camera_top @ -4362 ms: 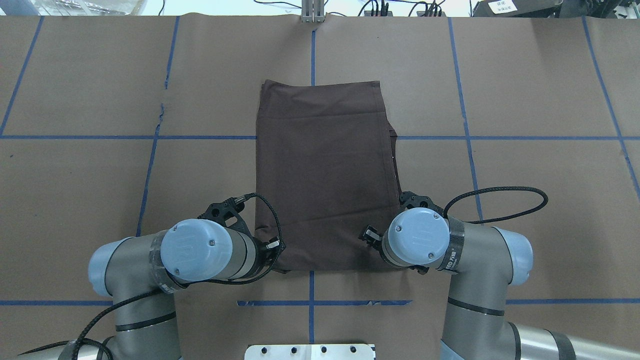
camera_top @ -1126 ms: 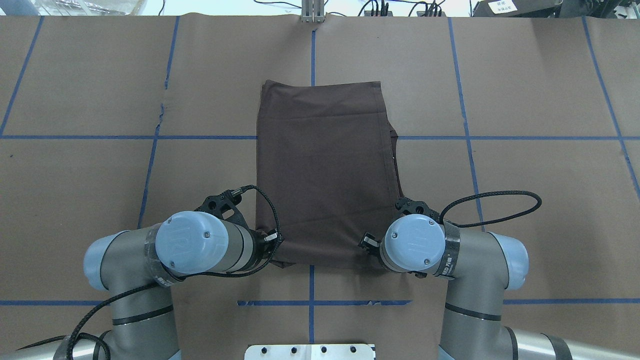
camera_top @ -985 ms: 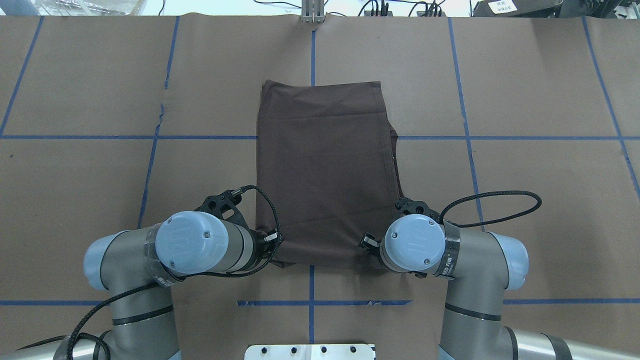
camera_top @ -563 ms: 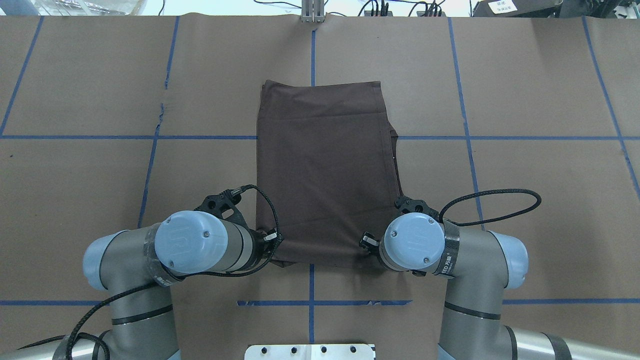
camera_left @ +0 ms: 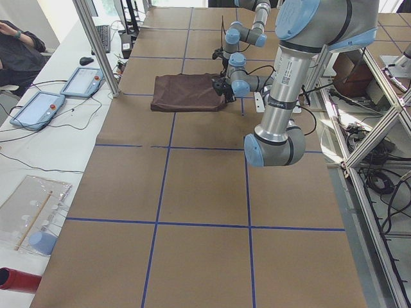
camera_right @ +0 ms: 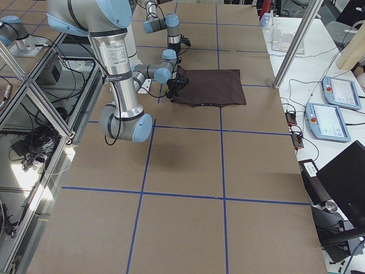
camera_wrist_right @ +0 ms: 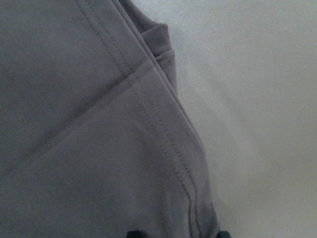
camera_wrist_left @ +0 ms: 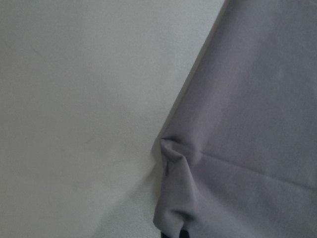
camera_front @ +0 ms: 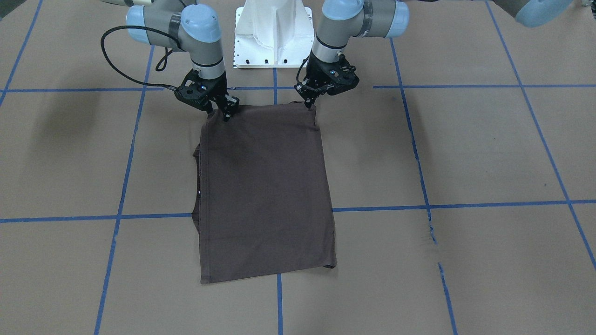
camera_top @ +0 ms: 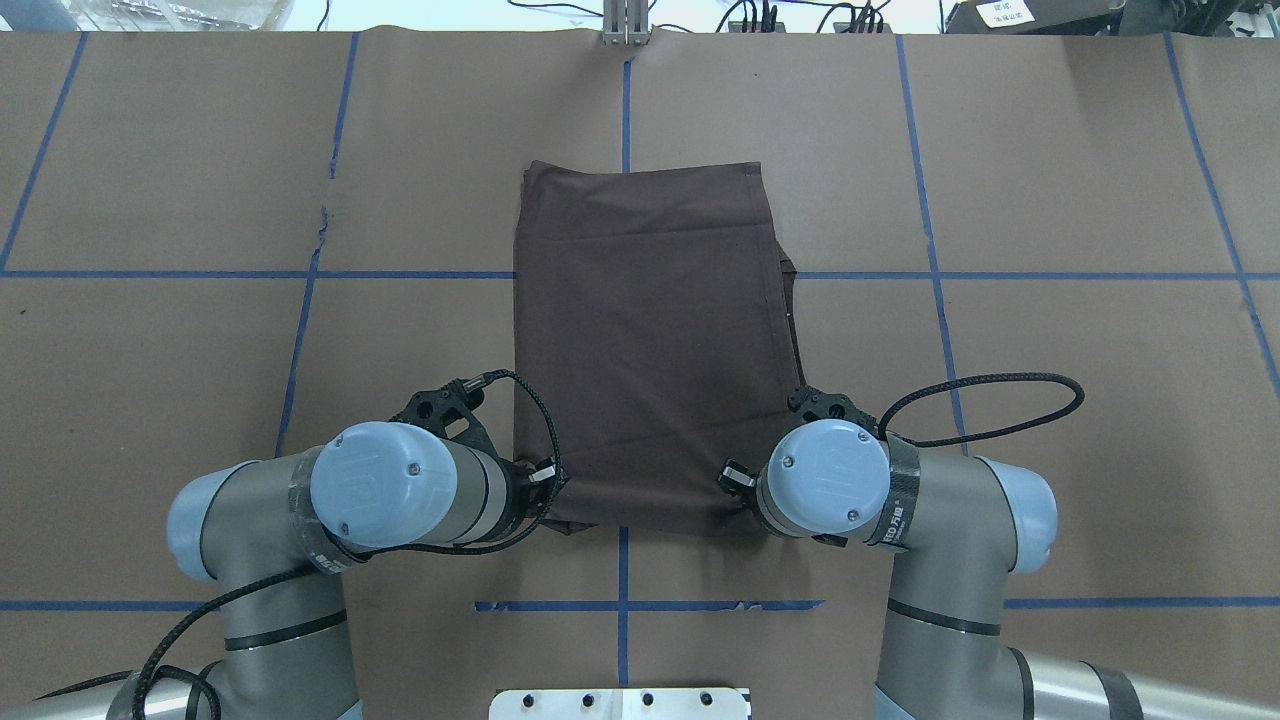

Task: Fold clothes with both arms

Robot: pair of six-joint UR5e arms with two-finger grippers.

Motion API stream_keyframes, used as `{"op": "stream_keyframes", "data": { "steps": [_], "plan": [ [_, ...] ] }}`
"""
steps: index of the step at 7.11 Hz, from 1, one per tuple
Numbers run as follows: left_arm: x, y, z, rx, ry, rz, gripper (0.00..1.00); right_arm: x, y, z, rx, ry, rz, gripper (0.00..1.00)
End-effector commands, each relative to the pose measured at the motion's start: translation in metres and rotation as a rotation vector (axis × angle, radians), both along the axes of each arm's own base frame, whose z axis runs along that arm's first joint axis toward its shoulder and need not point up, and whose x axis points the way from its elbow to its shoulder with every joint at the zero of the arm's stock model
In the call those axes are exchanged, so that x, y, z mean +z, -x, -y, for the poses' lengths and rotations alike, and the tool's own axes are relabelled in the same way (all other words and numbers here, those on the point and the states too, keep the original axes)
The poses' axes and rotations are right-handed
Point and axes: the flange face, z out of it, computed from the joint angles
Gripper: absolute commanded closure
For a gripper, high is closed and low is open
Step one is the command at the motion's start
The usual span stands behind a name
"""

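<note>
The dark brown T-shirt (camera_top: 650, 330) lies folded into a tall rectangle in the middle of the table, also seen from the front (camera_front: 265, 186). My left gripper (camera_front: 309, 103) is shut on its near left corner, mostly hidden under the wrist in the overhead view (camera_top: 548, 478). My right gripper (camera_front: 228, 114) is closing on the near right corner (camera_top: 733, 480). The left corner is raised a little off the table. In the left wrist view the cloth (camera_wrist_left: 247, 124) puckers at the grip. The right wrist view shows a stitched hem (camera_wrist_right: 148, 114). Collar, logo and tag are hidden.
Brown paper with blue tape lines (camera_top: 620, 605) covers the table. The white pedestal base (camera_front: 274, 32) stands just behind the grippers. A black cable loop (camera_top: 990, 400) hangs off the right wrist. Two tablets (camera_left: 38, 106) and a seated person (camera_left: 19, 38) are beside the table's left end.
The left wrist has drawn slightly away from the base, and the shirt's near edge has shifted with it toward the far side and lifted slightly. The far part of the shirt has not moved.
</note>
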Motion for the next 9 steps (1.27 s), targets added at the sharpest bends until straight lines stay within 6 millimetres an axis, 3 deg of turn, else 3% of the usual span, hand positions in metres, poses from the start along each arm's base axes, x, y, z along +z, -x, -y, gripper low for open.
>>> {"op": "stream_keyframes", "data": {
  "steps": [1,4,6,8,9],
  "plan": [
    [-0.001,0.0,0.0,0.0,0.0,-0.002,1.0,-0.009,0.002,0.003,0.003,-0.005,0.015,1.0],
    [-0.002,0.0,0.0,0.0,-0.001,-0.005,1.0,-0.024,0.0,0.011,0.021,-0.006,0.042,1.0],
    [-0.007,0.012,-0.004,0.001,-0.006,-0.015,1.0,-0.035,-0.01,0.016,0.01,0.003,0.096,1.0],
    [-0.038,0.036,-0.029,0.03,-0.008,-0.028,1.0,-0.058,-0.048,-0.006,-0.052,0.027,0.205,1.0],
    [-0.041,0.048,-0.072,0.1,-0.007,-0.029,1.0,-0.07,-0.073,-0.018,-0.077,0.033,0.251,1.0]
  ]
}}
